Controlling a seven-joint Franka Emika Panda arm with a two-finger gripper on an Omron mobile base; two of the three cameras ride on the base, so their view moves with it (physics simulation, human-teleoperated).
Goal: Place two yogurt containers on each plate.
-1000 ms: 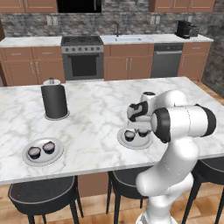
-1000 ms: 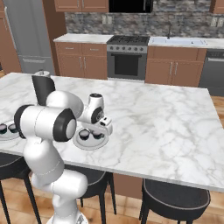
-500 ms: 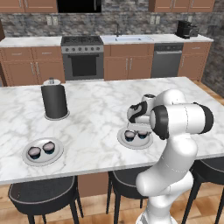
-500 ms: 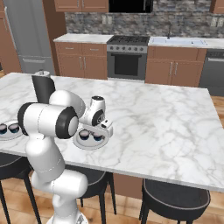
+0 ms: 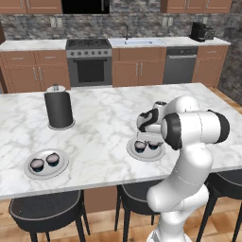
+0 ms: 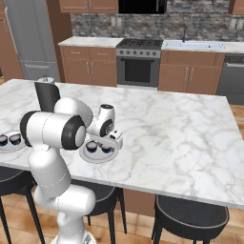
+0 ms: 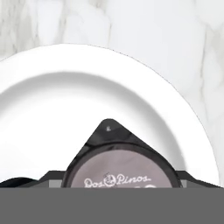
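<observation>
Near plate (image 5: 132, 151): two yogurt cups (image 5: 140, 146) (image 5: 153, 145) upright on it, lids up, axis vertical. Gripper (image 6: 112, 142) right over them, can't tell if jaws open or clamped. Cups look light, stiff, smooth-sided; you'd pinch across the round body. Far-left plate (image 5: 29, 171): other two cups (image 5: 37, 165) (image 5: 52, 159) upright too.

yogurt container (image 7: 121, 168) cut off at hand view's bottom, near plate (image 5: 134, 152) partly hidden by arm, far plate (image 6: 9, 147) clipped by frame edge

Two yogurt containers (image 5: 45, 162) on left plate (image 5: 28, 172); two on right plate (image 5: 131, 150).
</observation>
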